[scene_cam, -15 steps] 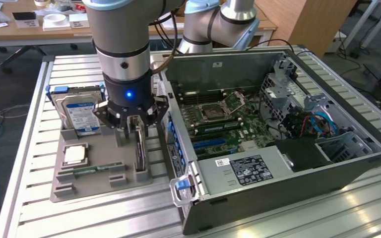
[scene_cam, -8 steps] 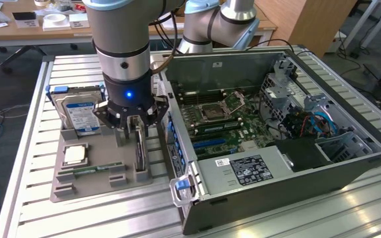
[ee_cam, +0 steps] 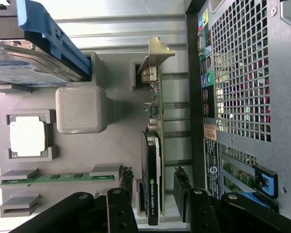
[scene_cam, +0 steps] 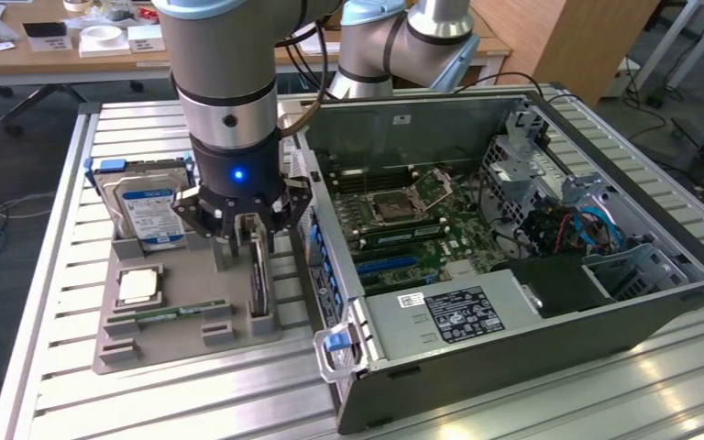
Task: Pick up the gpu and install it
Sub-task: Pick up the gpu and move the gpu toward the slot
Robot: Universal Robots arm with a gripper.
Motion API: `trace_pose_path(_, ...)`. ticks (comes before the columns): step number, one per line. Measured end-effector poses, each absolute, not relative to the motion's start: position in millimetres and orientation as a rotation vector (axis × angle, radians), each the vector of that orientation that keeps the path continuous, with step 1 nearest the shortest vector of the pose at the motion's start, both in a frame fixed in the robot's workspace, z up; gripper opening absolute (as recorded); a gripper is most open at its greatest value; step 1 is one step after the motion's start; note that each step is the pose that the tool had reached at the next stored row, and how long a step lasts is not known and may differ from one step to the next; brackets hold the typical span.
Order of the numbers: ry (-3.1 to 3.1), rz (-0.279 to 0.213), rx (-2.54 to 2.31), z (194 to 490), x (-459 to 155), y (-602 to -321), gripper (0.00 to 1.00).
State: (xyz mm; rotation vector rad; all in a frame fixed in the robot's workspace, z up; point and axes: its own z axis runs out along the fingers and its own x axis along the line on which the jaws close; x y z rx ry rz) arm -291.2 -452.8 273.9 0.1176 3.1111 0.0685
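The gpu (scene_cam: pixel 258 286) stands on edge in a slot of the grey holder tray (scene_cam: pixel 157 346), beside the open computer case. In the wrist view the gpu (ee_cam: pixel 154 145) is a thin green board with a black cooler and a silvery bracket (ee_cam: pixel 157 52) at its far end. My gripper (scene_cam: pixel 252 240) hangs straight over the card. Its black fingers (ee_cam: pixel 127 187) straddle the card's cooler end, one on each side with a small gap to each face. The gripper (ee_cam: pixel 154 175) is open and holds nothing.
The tray also holds a hard drive (scene_cam: pixel 144 213) in a blue bracket, a CPU (scene_cam: pixel 140 286) and a memory stick (scene_cam: pixel 175 312). The open case (scene_cam: pixel 645 302) with its motherboard (scene_cam: pixel 407 225) lies at the exterior view's right, its rear panel (ee_cam: pixel 237 97) close beside the gpu.
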Motion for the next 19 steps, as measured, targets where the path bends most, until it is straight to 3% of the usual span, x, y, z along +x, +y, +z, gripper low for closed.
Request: trace_pose_path(19, 3.111, 0.069, 0.118, 249.9, -291.2, -452.8, 0.47)
